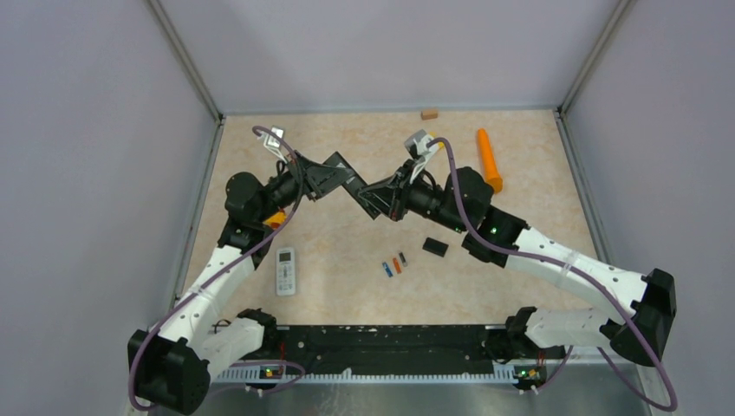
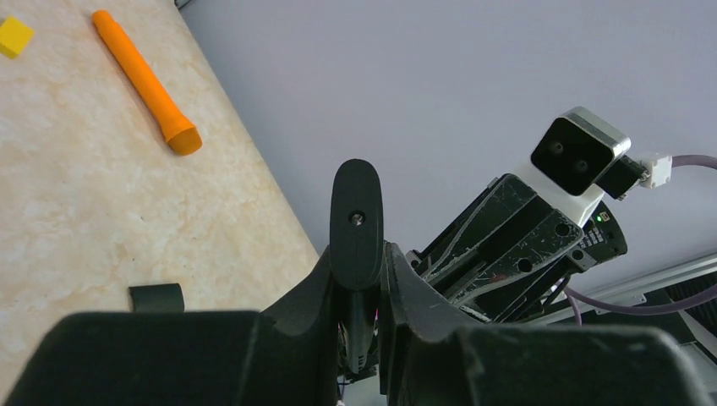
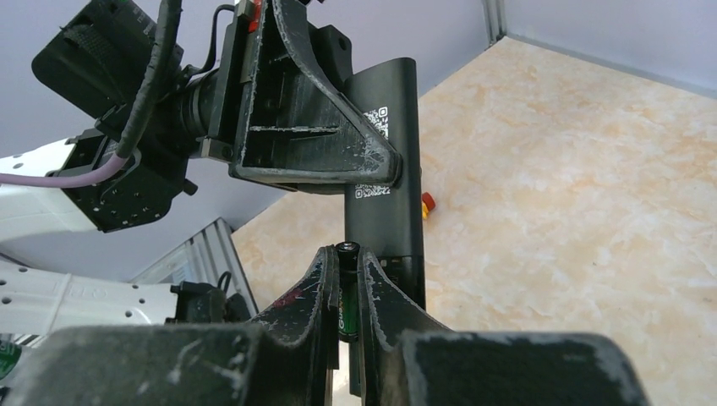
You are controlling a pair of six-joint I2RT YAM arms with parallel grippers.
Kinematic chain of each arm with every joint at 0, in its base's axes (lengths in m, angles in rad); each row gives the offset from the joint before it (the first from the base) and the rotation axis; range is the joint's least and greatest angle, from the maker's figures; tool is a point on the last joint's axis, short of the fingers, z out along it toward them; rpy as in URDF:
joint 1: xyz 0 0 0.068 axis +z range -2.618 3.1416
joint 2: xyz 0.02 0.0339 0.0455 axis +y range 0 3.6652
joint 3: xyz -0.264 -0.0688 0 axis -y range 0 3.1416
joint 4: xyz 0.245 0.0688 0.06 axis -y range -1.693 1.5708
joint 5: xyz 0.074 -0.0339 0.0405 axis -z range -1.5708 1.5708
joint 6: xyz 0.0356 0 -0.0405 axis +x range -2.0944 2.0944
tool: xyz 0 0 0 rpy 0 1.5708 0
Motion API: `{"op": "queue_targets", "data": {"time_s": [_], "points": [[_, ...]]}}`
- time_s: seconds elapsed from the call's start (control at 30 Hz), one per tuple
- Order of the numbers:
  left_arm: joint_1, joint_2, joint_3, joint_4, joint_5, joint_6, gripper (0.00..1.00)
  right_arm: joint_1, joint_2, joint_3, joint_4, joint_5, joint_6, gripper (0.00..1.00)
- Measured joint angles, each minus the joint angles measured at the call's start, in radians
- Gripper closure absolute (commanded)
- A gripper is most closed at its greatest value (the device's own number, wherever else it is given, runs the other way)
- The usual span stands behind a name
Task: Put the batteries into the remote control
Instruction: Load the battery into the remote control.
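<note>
Closest to the right wrist camera, the right gripper (image 3: 345, 254) has its fingers drawn narrow around a dark battery (image 3: 346, 300) with a green label. The battery is held upright, its top end showing between the tips. Just beyond it stands the black remote (image 3: 396, 228), its printed back toward the lens. The left gripper (image 2: 359, 264) clamps it across the body, fingers closed narrowly on the slim case. Both arms meet above the middle of the worktop (image 1: 347, 251), with the remote lifted clear of it.

Judged from this, loading has only begun. The battery is at the remote's lower end, but the fingers hide the compartment, so I cannot tell whether it has started to enter or sits just outside.

Three more wait side by side between the worktop's middle and its near edge: the blue battery (image 1: 387, 269), the orange-red battery (image 1: 397, 264) and a second dark battery (image 1: 404, 258). The black cover (image 1: 435, 247) lies just to their right, off the remote. A white remote (image 1: 285, 270) lies nearer the left edge, untouched.

No cell looks seated; what remains is seating this one, fetching the rest and refitting the cover.
</note>
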Motion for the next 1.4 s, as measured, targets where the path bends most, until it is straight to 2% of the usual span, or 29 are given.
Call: {"op": "queue_targets", "data": {"time_s": [0.5, 0.73, 1.17, 1.27, 1.4], "points": [[0.003, 0.01, 0.0, 0.014, 0.034, -0.025, 1.0, 0.004, 0.0, -0.009, -0.016, 0.016, -0.044, 0.97], [0.003, 0.013, 0.0, 0.018, 0.042, -0.034, 1.0, 0.004, 0.0, -0.009, -0.024, -0.008, -0.045, 0.87], [0.005, 0.013, 0.0, 0.019, 0.04, -0.043, 1.0, 0.004, 0.0, -0.012, -0.055, -0.041, -0.04, 0.83], [0.005, 0.013, 0.0, 0.019, 0.04, -0.043, 1.0, 0.004, 0.0, -0.012, -0.058, -0.038, -0.032, 0.84], [0.005, 0.013, 0.0, 0.019, 0.038, -0.047, 1.0, 0.004, 0.0, -0.012, -0.057, -0.026, -0.018, 0.91]]}}
